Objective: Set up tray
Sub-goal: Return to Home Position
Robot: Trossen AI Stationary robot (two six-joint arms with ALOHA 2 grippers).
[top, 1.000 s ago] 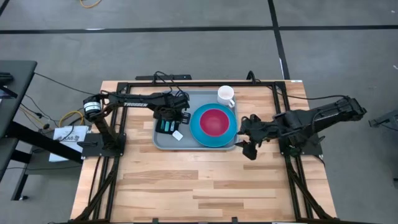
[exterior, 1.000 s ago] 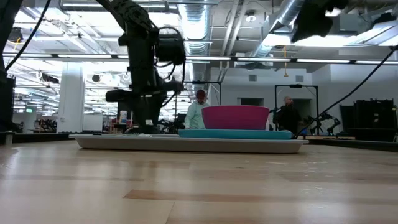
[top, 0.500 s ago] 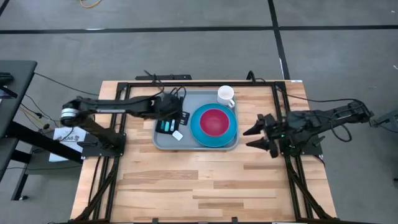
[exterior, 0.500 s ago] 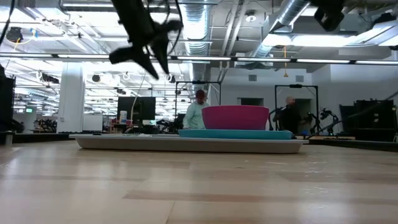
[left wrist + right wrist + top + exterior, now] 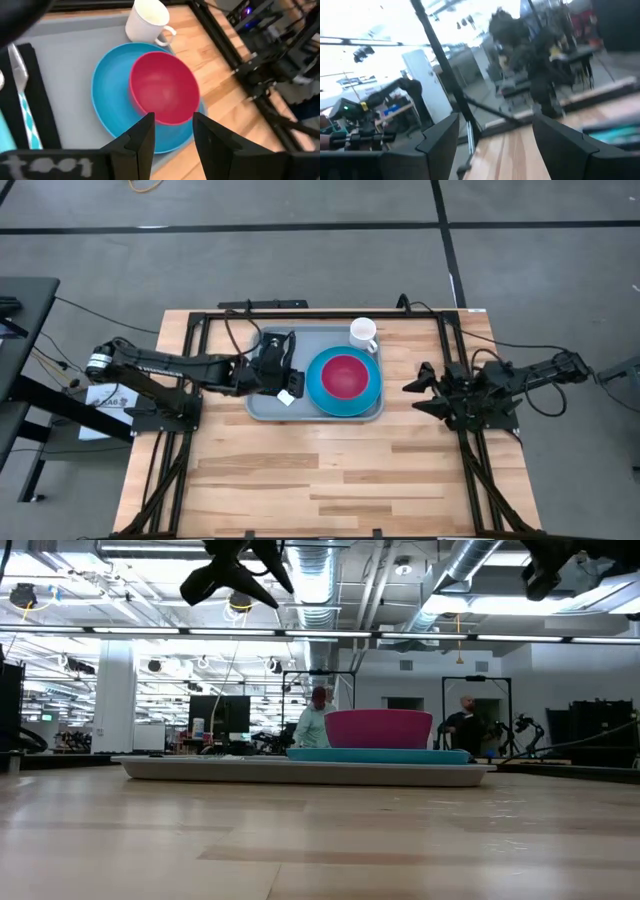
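The grey-blue tray [image 5: 312, 340] lies flat on the table's far middle. On it rests a blue plate [image 5: 322, 392] carrying a pink bowl [image 5: 345, 376], with a white mug [image 5: 363, 333] at the tray's far right corner. A black napkin [image 5: 46, 112] with a fork [image 5: 16, 59] and teal-handled cutlery lies on the tray's left part. My left gripper [image 5: 283, 380] hovers open high over that left part, its fingers [image 5: 145, 135] framing the plate's near rim. My right gripper [image 5: 412, 392] is open in the air, right of the tray.
The black arm frames run along both table sides and the far edge. Bare wood covers the near half of the table [image 5: 320, 480]. People stand in the room beyond the tray [image 5: 300, 770]. A small white tag [image 5: 286, 395] lies near the napkin.
My left gripper has risen from the napkin on the tray, high above it, tipping from pointing down to nearly level. My right gripper has pulled back toward the right edge. The things on the tray have stayed put.
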